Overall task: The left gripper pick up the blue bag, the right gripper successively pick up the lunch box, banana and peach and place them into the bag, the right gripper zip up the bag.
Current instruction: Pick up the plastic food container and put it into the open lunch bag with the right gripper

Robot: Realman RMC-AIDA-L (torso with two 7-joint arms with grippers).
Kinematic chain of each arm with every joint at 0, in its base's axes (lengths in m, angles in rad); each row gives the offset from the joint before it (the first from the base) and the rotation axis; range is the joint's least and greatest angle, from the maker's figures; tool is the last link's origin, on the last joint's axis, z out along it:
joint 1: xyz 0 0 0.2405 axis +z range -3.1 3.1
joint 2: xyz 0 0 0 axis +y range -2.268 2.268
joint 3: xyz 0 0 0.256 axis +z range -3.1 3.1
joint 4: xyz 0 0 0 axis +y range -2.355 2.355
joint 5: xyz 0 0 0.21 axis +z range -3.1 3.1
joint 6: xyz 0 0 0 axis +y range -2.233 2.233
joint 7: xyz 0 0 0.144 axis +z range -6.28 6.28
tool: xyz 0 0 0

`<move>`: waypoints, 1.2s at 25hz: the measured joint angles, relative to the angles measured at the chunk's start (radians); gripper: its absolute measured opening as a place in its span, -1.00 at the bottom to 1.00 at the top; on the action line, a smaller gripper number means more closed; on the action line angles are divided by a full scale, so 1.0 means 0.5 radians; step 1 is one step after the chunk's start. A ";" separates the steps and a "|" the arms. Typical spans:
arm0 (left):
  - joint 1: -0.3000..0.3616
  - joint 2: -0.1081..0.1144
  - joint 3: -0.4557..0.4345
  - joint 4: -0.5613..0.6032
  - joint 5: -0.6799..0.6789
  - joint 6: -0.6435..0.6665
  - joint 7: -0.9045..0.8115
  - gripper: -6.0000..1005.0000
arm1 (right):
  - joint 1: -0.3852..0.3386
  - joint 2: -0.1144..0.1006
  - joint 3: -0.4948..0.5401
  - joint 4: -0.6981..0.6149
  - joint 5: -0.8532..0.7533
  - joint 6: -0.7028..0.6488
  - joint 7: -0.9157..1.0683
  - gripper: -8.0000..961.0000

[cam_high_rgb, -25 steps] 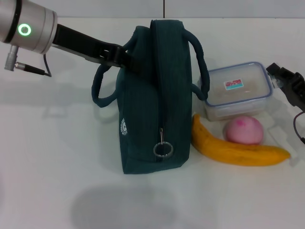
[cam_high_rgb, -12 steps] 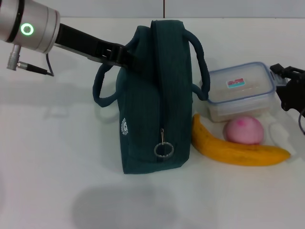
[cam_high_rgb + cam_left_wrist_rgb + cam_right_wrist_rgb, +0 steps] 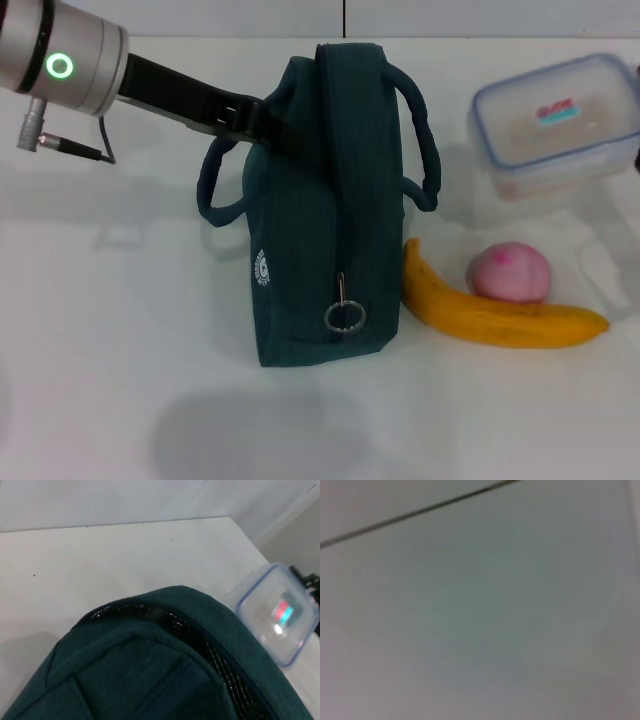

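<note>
Head view: white table (image 3: 120, 350) under blue bag (image 3: 320, 200), banana (image 3: 500, 318), peach (image 3: 511, 273).

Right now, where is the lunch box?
In the head view the lunch box is at the far right, lifted off the table, right of the blue bag and beyond the peach and the banana.

We see bare table (image 3: 120, 330) left of bag (image 3: 320, 200); banana (image 3: 500, 318) and peach (image 3: 511, 272) crowd its right; box (image 3: 556, 122) raised beyond.
</note>
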 joint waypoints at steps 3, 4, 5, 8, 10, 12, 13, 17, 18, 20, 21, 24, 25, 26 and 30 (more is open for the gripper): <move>-0.003 -0.004 0.000 0.000 -0.001 0.000 0.000 -0.89 | 0.015 -0.001 0.087 0.000 0.000 -0.160 0.058 -0.78; -0.005 -0.008 0.000 0.001 -0.002 0.000 -0.001 -0.89 | 0.027 -0.002 0.113 0.000 0.000 -0.216 0.069 -0.78; -0.009 -0.012 0.000 0.006 -0.002 0.000 -0.004 -0.89 | 0.046 -0.001 0.145 0.001 0.000 -0.285 0.073 -0.78; -0.033 -0.014 0.000 0.018 -0.014 0.000 -0.018 -0.89 | 0.115 -0.001 0.195 0.018 0.000 -0.419 0.076 -0.78; -0.051 -0.005 0.000 0.020 -0.038 0.004 -0.043 -0.89 | 0.162 -0.001 0.200 0.023 0.000 -0.462 0.077 -0.78; -0.068 0.004 0.000 0.021 -0.053 0.019 -0.071 -0.89 | 0.231 0.002 0.199 0.024 -0.008 -0.496 0.077 -0.78; -0.078 0.007 0.000 0.022 -0.056 0.031 -0.084 -0.89 | 0.269 0.003 0.193 0.025 -0.015 -0.512 0.074 -0.78; -0.098 0.005 0.000 0.038 -0.057 0.049 -0.115 -0.89 | 0.388 0.003 0.148 0.023 -0.047 -0.577 0.049 -0.78; -0.102 0.004 0.000 0.040 -0.057 0.049 -0.117 -0.89 | 0.411 0.003 0.140 0.022 -0.063 -0.581 0.039 -0.78; -0.109 0.003 0.000 0.041 -0.057 0.049 -0.124 -0.89 | 0.455 0.003 0.137 0.029 -0.123 -0.551 -0.022 -0.78; -0.112 0.003 0.000 0.041 -0.058 0.049 -0.129 -0.89 | 0.469 0.003 0.136 0.036 -0.156 -0.520 -0.055 -0.78; -0.125 0.002 0.000 0.041 -0.058 0.049 -0.136 -0.89 | 0.484 0.003 0.136 0.068 -0.278 -0.362 -0.123 -0.78; -0.127 0.002 0.000 0.041 -0.058 0.049 -0.137 -0.89 | 0.479 0.003 0.136 0.078 -0.304 -0.312 -0.134 -0.78; -0.128 0.004 0.000 0.041 -0.058 0.049 -0.137 -0.89 | 0.471 0.003 0.135 0.086 -0.325 -0.266 -0.147 -0.78; -0.120 0.011 -0.001 0.042 -0.058 0.049 -0.137 -0.89 | 0.404 0.003 0.123 0.076 -0.340 -0.155 -0.274 -0.78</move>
